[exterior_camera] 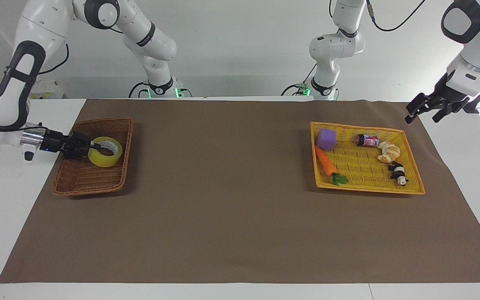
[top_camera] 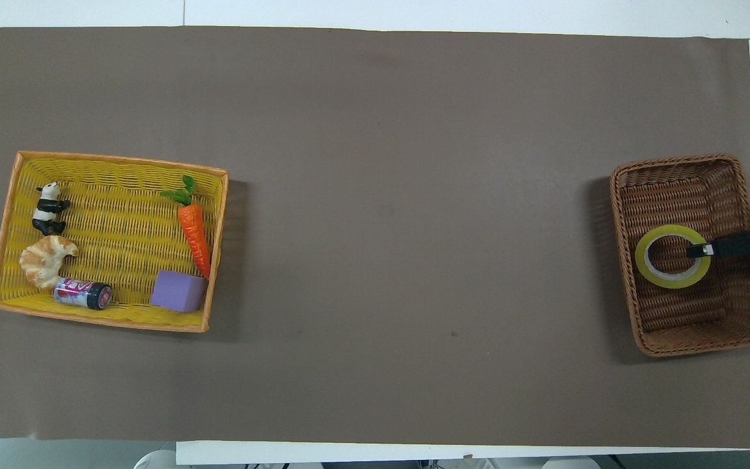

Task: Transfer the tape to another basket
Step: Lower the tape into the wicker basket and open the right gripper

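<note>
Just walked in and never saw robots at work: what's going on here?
The right gripper is shut on the wall of a yellow tape roll, holding it in the brown basket at the right arm's end of the table. At the left arm's end, a yellow tray holds a carrot, a purple cube, a can, a croissant and a panda. The left gripper waits, open, beside the tray.
</note>
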`<action>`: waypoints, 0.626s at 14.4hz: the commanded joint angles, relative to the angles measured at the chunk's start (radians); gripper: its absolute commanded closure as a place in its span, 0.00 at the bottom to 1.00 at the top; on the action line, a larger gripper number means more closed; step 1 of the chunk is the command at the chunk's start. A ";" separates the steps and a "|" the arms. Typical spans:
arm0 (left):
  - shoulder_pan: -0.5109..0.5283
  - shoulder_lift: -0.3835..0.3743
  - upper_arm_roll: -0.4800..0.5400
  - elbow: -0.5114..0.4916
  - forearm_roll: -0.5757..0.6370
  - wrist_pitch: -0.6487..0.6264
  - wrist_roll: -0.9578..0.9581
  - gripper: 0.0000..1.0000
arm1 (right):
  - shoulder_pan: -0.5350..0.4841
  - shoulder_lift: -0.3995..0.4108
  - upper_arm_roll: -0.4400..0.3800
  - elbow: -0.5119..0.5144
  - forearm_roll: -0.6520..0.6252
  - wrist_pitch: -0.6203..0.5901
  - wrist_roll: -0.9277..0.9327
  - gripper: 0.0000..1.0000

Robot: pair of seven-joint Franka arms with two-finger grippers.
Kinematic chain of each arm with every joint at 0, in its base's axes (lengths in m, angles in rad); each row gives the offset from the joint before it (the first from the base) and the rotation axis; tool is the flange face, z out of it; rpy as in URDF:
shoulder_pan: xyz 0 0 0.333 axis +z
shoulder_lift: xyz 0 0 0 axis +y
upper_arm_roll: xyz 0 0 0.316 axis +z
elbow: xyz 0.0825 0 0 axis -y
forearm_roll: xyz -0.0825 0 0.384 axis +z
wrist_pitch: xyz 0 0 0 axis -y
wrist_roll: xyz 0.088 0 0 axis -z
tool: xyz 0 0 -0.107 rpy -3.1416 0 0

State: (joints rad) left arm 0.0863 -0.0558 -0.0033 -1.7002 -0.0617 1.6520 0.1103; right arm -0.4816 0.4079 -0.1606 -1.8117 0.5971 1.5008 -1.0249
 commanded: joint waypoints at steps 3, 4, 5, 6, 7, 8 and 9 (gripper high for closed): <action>-0.003 -0.009 0.002 -0.010 0.020 -0.009 0.008 0.00 | -0.009 -0.032 0.010 -0.061 -0.057 0.064 -0.026 0.90; -0.003 -0.009 0.002 -0.010 0.020 -0.009 0.008 0.00 | -0.008 -0.032 0.012 -0.061 -0.059 0.065 -0.034 0.65; -0.003 -0.009 0.002 -0.012 0.020 -0.009 0.008 0.00 | -0.008 -0.032 0.012 -0.058 -0.060 0.065 -0.047 0.18; -0.003 -0.009 0.002 -0.010 0.020 -0.009 0.008 0.00 | -0.009 -0.032 0.012 -0.046 -0.062 0.061 -0.069 0.00; -0.003 -0.009 0.002 -0.012 0.020 -0.009 0.008 0.00 | -0.008 -0.031 0.012 -0.029 -0.063 0.062 -0.084 0.00; -0.003 -0.010 0.002 -0.010 0.020 -0.009 0.008 0.00 | -0.005 -0.028 0.012 -0.012 -0.066 0.062 -0.084 0.00; -0.003 -0.009 0.002 -0.010 0.020 -0.009 0.008 0.00 | -0.003 -0.029 0.012 0.003 -0.080 0.062 -0.084 0.00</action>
State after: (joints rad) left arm 0.0863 -0.0558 -0.0033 -1.7003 -0.0617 1.6520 0.1103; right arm -0.4811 0.3911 -0.1578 -1.8281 0.5498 1.5568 -1.0882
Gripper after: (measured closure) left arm 0.000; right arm 0.070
